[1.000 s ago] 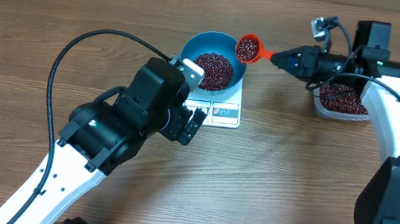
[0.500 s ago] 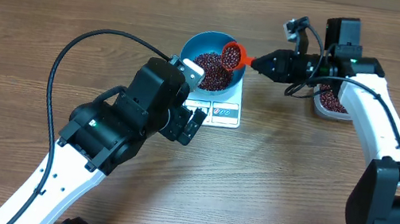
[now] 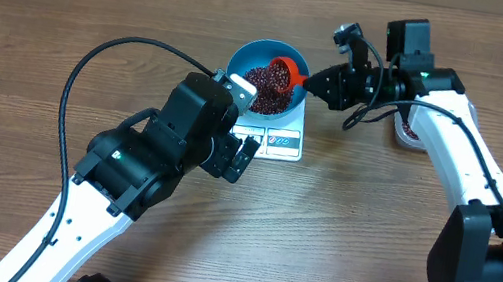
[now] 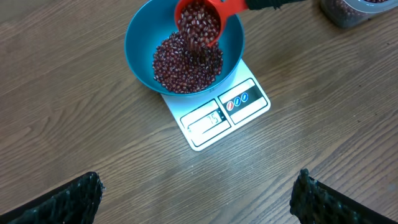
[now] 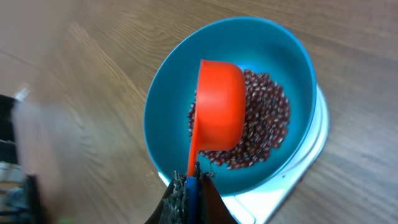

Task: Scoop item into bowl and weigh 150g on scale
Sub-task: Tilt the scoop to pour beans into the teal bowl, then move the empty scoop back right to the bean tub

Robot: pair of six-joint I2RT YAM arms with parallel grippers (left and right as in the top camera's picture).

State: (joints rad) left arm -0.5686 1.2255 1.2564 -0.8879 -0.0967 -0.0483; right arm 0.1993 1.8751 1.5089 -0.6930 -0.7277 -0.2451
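Fully closed right gripper [image 5: 189,186], gripping red scoop [image 5: 221,106]

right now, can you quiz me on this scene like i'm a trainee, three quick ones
1. True or false: the blue bowl sits on the scale.
2. The right fingers grip: A the bowl's rim, B the red scoop, by its handle, C nothing.
3. Fill in: the scoop is tilted over the bowl, with dark red ____ in it.
Key: 1 true; 2 B; 3 beans.
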